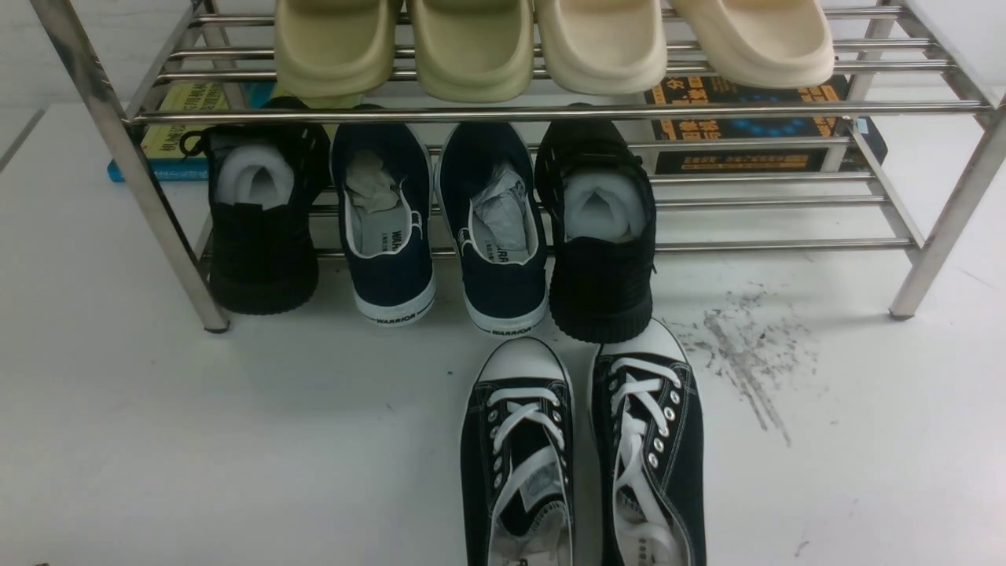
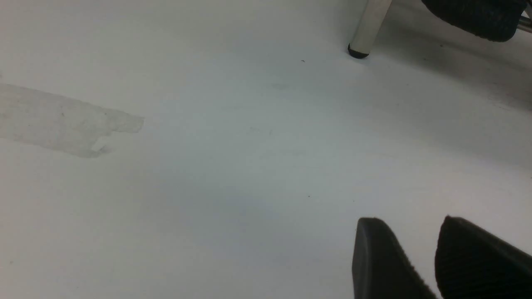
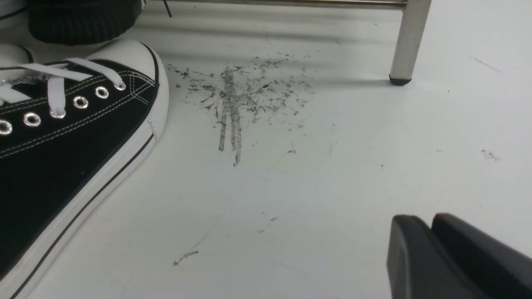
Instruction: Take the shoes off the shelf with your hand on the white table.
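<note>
From the front, the black canvas shoes (image 1: pixel 581 456) sit side by side on the white table (image 1: pixel 196 440) near its front edge, off the shelf (image 1: pixel 935 220). The left wrist view shows the left gripper (image 2: pixel 419 249) empty, jaws slightly apart, above bare tabletop. The right wrist view shows the right gripper (image 3: pixel 428 236) nearly closed, holding nothing, apart from the shoes.

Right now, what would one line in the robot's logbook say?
shoes: off shelf, side by side on white table | right gripper: nearly closed, empty, beside shoes | left gripper: slightly open, empty

place: lab bench | evidence: scuffed white table (image 1: pixel 236 440), steel shoe shelf (image 1: pixel 935 228)
</note>
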Motion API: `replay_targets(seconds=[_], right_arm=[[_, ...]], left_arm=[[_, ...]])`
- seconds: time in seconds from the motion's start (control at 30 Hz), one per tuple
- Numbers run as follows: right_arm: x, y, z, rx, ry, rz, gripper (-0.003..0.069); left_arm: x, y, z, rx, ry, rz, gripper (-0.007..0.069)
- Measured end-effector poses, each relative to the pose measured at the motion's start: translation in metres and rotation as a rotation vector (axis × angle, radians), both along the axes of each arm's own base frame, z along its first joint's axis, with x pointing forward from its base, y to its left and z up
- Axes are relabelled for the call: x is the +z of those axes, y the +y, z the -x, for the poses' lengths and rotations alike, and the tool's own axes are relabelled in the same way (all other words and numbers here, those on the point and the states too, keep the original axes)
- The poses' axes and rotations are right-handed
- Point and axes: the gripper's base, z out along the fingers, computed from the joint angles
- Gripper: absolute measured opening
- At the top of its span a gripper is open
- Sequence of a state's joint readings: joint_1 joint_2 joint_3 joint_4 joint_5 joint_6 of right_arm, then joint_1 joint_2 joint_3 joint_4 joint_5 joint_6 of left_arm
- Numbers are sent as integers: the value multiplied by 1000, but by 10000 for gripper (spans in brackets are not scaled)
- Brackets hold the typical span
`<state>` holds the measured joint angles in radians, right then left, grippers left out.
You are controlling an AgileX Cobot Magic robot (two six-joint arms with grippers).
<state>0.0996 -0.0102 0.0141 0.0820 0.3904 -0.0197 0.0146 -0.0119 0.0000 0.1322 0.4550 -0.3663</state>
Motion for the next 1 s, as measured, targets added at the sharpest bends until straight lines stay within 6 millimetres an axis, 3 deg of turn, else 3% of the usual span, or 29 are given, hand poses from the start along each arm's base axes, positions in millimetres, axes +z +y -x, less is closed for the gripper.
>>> replay_targets(seconds=[1.0], right_arm=[[0, 0, 0, 0, 0, 3, 119]], left_arm=[[0, 0, 0, 0, 0, 0, 239]])
